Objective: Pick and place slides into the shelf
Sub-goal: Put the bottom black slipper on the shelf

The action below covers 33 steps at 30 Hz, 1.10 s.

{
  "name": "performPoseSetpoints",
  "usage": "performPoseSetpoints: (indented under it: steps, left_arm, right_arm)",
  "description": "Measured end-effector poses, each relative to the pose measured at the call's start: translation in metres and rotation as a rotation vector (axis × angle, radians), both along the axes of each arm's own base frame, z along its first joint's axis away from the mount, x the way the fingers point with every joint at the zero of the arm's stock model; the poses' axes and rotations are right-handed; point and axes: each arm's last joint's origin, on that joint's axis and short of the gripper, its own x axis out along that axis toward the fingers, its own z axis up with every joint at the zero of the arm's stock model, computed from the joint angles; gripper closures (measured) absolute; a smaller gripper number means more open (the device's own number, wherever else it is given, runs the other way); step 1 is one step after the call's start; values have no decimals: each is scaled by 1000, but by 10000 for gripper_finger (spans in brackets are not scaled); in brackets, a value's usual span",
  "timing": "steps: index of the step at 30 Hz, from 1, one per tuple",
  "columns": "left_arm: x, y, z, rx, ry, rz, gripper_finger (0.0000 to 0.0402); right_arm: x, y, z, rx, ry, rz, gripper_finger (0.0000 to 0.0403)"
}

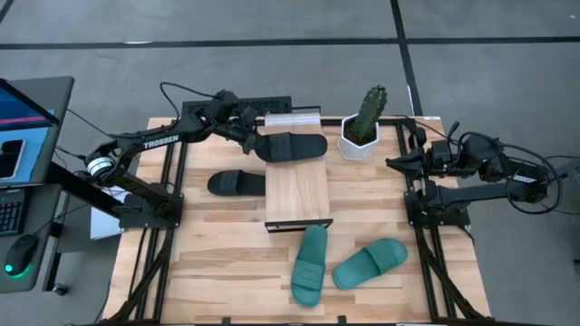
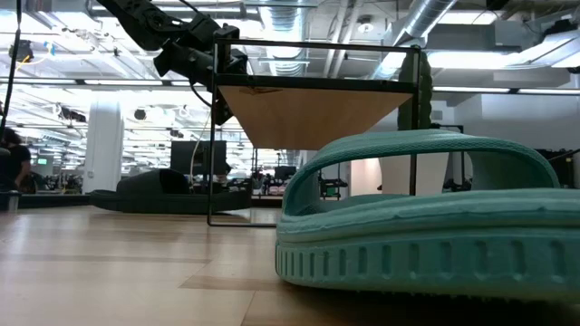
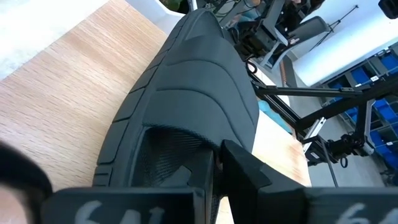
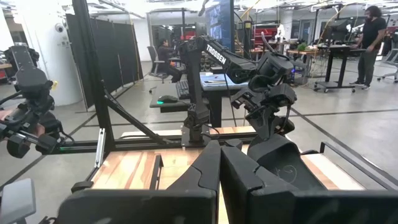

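One black slide (image 1: 292, 146) lies across the far end of the shelf (image 1: 297, 195), sole down on the light-wood plank (image 3: 56, 93). My left gripper (image 1: 256, 142) is shut at that slide's left end. A second black slide (image 1: 237, 183) lies on the table left of the shelf. Two teal slides (image 1: 310, 263) (image 1: 370, 263) lie on the table near the shelf's near end; one fills the low view (image 2: 426, 217). My right gripper (image 1: 391, 163) waits shut at the table's right side. My left gripper comes level from the table's left, along the black slide. One finger (image 3: 245, 168) lies against the slide's side edge (image 3: 214, 134) near its left end. The other finger (image 3: 22, 177) stands close beside the first. The slide rests flat on the shelf.
A cactus in a white pot (image 1: 364, 127) stands on the table just right of the shelf's far end. The near half of the plank is bare. A desk with a laptop and mouse (image 1: 18, 254) sits left of the table. People show in the room beyond (image 4: 373, 31).
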Motion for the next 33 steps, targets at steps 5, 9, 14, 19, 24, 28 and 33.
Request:
performPoseSetpoints:
  steps: [5,9,14,19,24,28,33]
  left_arm:
    - [0,0,0,3,2,1,366]
    - [2,-2,-1,17,14,16,324]
    - [2,-2,-1,23,14,12,270]
    - [2,-2,0,42,5,-1,241]
    - [2,-2,0,53,1,-10,235]
    - [2,-3,-2,52,7,-31,235]
    - [1,-4,-3,51,11,-52,235]
  right_arm:
    - [0,0,0,0,0,0,403]
    - [0,0,0,0,0,0,403]
    - [0,0,0,0,-1,0,403]
    - [0,0,0,0,0,0,403]
    - [0,0,0,0,0,0,403]
    - [0,0,0,0,0,0,403]
    - [0,0,0,0,0,0,403]
